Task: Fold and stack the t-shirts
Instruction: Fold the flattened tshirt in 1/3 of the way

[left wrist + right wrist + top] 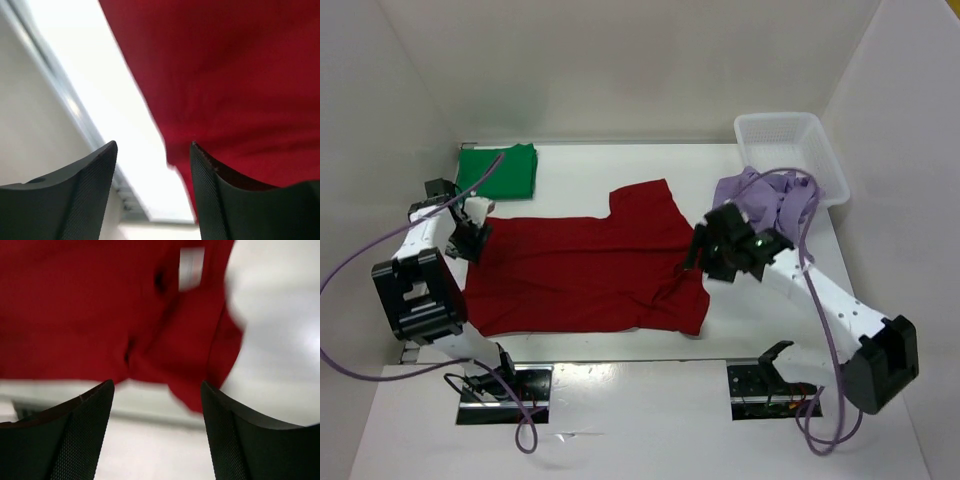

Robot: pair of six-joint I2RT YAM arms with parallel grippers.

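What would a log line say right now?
red shirt: spread out | green shirt: folded | lavender shirt: crumpled beside basket | left end effector: open, at hem | right end effector: open, near collar

Bright, even light from above, only soft shadows. No strong glare on the white table (640,375) at its near edge. Heavy blur in both wrist views, most on the dark red cloth shirt (75,305) and its small white label (191,267).

1. A dark red shirt (100,315) fills the upper left, rumpled and slightly blurred.
2. Its small white neck label (191,261) shows near the top.
3. White counter (280,315) shows to the right and below.
4. Two black textured jaws stand apart at the bottom edge.
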